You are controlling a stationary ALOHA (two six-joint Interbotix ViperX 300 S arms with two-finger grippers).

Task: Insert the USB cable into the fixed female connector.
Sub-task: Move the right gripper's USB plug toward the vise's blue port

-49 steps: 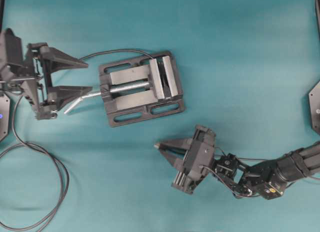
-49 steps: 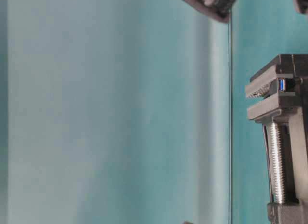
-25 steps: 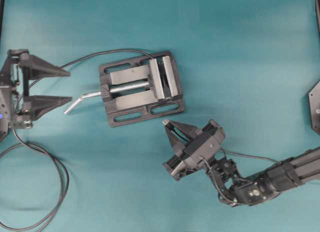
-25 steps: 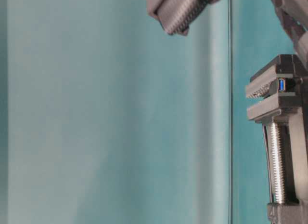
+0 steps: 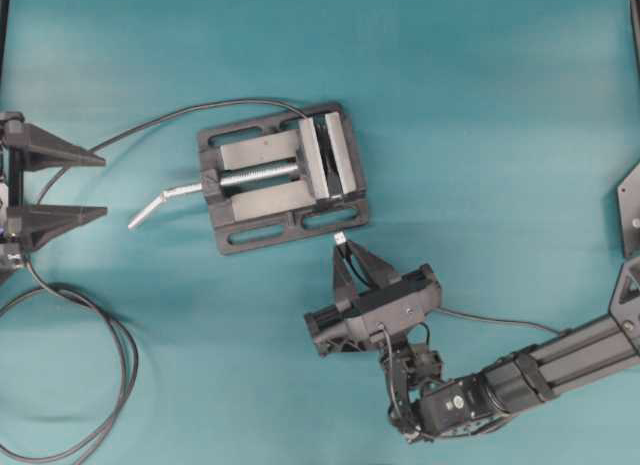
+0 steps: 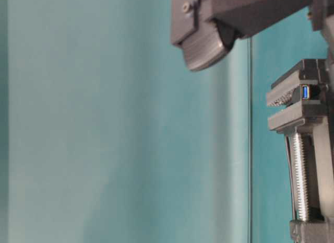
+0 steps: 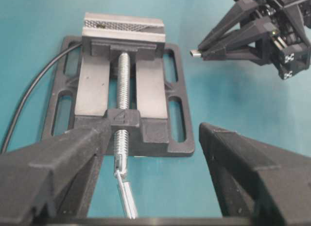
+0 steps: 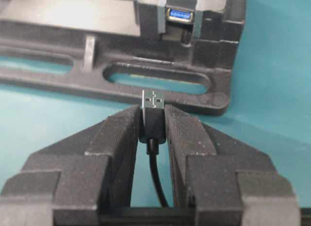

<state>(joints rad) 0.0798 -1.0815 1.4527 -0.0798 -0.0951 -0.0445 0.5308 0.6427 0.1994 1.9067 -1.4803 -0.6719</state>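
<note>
In the right wrist view the USB plug (image 8: 153, 120) is pinched between the two fingers of the right gripper (image 8: 153, 114), low in the middle, its metal tip pointed at the blue socket (image 8: 180, 14) held in the vise (image 8: 214, 51) at the top. At the far left of the overhead view the left gripper (image 5: 90, 187) is spread wide and nothing is held
</note>
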